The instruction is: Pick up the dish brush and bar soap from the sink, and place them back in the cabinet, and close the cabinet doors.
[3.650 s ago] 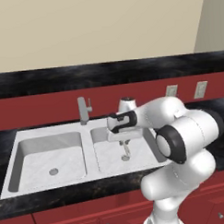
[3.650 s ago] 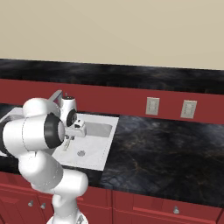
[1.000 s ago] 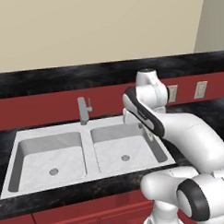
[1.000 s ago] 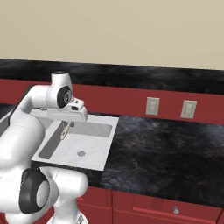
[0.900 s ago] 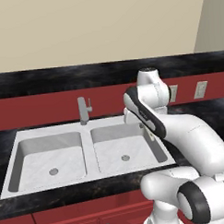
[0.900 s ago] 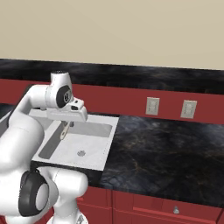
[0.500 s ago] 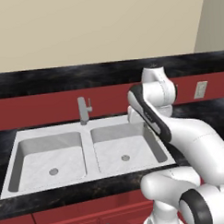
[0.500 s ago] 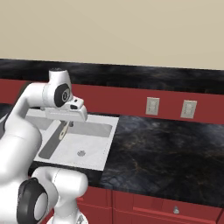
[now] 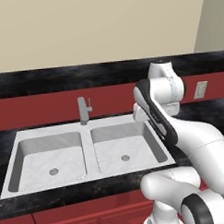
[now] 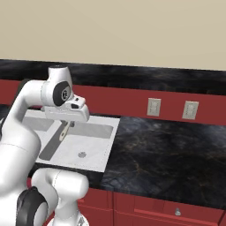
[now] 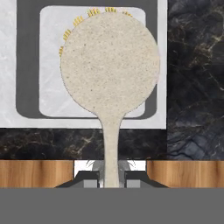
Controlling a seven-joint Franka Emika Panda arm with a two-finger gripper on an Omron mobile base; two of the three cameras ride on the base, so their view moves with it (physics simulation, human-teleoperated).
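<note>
The pincer (image 11: 111,177), seen in the hand view, is closed on the handle of the dish brush (image 11: 110,70), its two dark tips pressed against either side of the thin stem. From the grip the pale handle runs straight away from the pincer and widens into a round, speckled, off-white head; short yellow bristles show along the far rim of that head.

Beyond the brush head, directly in line with the pincer, lies one basin of the sink (image 11: 26,65), its white marble-look floor framed by grey walls and a pale rim. The black marbled counter (image 11: 192,78) runs along one side of the basin and across the strip between the basin and the pincer. Nearest the pincer, to either side of its tips, is a band of wooden floor (image 11: 35,173).

In the right base view the pincer (image 10: 66,125) hangs under the white hand above the sink (image 10: 95,145), and the dish brush (image 10: 63,132) points down from it as a short pale stick, clear of the basin below. Behind the pincer stands the red backsplash, with two wall sockets (image 10: 153,107) well off to the right.

In the left base view the arm (image 9: 157,112) bends over the right-hand side of the sink (image 9: 9,155); the grey faucet (image 9: 82,110) stands behind the divider between the two basins.
</note>
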